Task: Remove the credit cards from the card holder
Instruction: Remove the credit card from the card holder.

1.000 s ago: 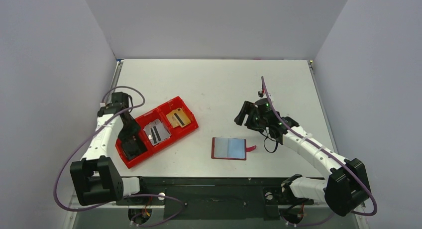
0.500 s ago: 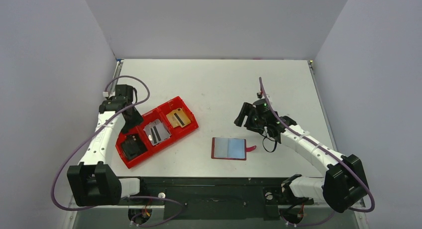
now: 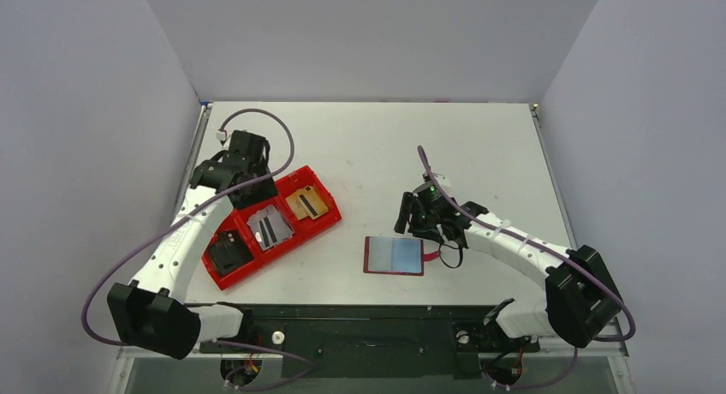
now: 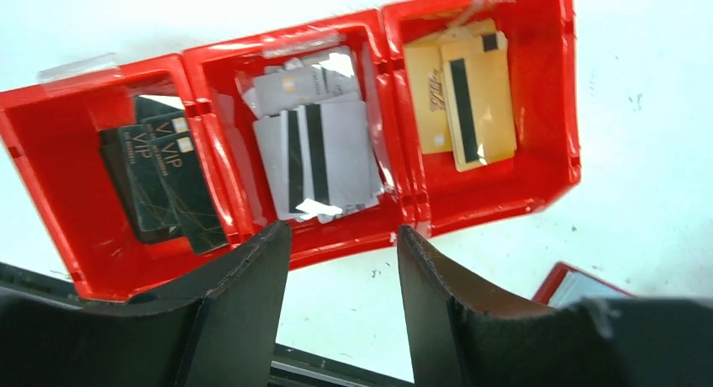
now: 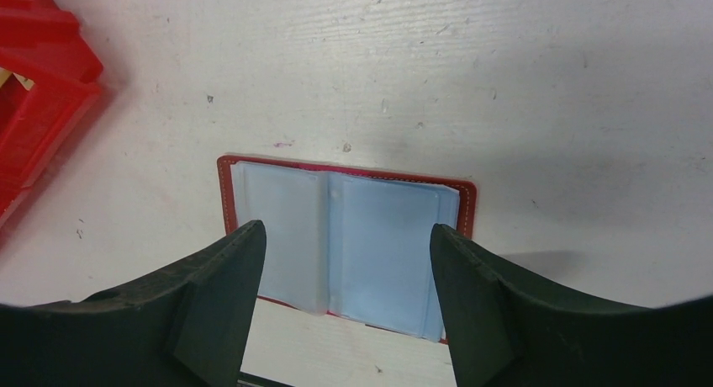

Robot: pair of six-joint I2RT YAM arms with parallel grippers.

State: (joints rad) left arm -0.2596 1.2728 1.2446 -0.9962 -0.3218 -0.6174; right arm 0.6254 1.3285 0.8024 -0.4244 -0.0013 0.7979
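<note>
The card holder point(image 3: 393, 255) lies open flat on the table, and no card shows in its pale blue sleeves point(image 5: 345, 235). Its red strap tab point(image 3: 431, 256) points right. My right gripper point(image 3: 411, 224) point(image 5: 345, 231) hovers over the holder, open, with nothing between its fingers. Silver-grey credit cards point(image 3: 270, 226) point(image 4: 318, 160) lie in the middle compartment of the red tray point(image 3: 224, 279), and tan-gold credit cards point(image 3: 306, 202) point(image 4: 464, 101) lie in its right one. My left gripper point(image 3: 259, 191) point(image 4: 340, 231) hangs above the tray's far side, open and empty.
Black cards point(image 3: 228, 252) point(image 4: 160, 181) fill the red tray's point(image 4: 492, 206) left compartment. A black rail point(image 3: 368, 317) runs along the table's near edge, and grey walls close in the left, right and back. The right arm's cable loops beside the strap tab.
My left gripper rose out of the tray's left compartment and swung to the tray's far side. My right gripper moved left and nearer, over the card holder.
</note>
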